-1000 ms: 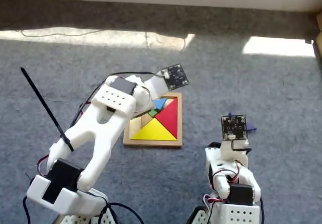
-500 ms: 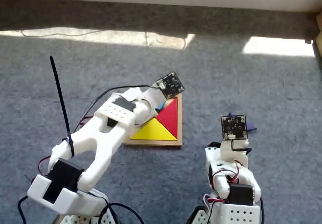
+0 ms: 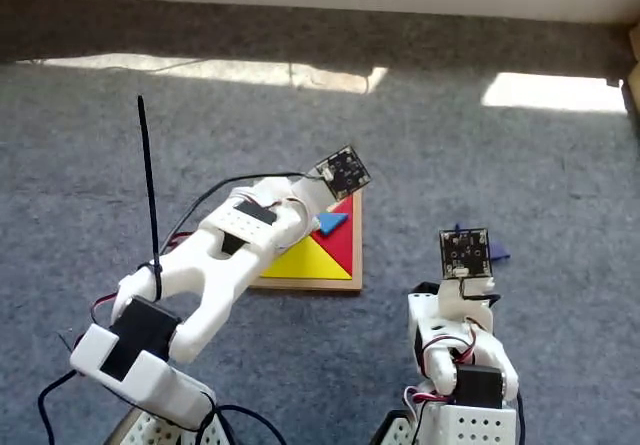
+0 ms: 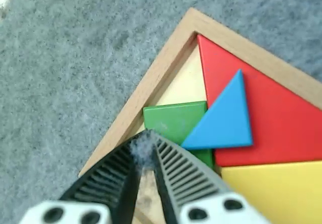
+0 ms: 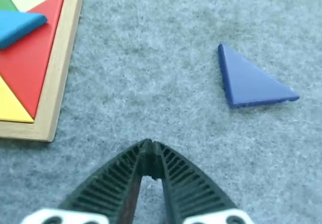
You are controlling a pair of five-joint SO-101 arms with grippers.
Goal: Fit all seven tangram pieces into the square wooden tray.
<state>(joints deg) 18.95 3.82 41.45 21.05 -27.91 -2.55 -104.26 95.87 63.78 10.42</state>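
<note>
**Light blue triangle (image 4: 224, 116) slides askew in wooden tray (image 4: 161, 73)**

The left gripper (image 4: 146, 146), jaws together on nothing, has swung over the wooden tray's left side. The light blue triangle now overlaps the red triangle (image 4: 282, 123) and green piece (image 4: 173, 121) (unseated, likely needing a redo). The right gripper (image 5: 150, 161), also closed and empty, hangs near the dark blue triangle (image 5: 249, 80) on carpet right of the tray. Seen from above, the arm hides the tray's left half.

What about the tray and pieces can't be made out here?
High view: the left arm covers the tray's left half and the pieces there.
Left wrist view: the left claw hides the tray beneath it; the edge crops the yellow triangle.
High view: the right arm's camera mostly hides the dark blue triangle.
</note>
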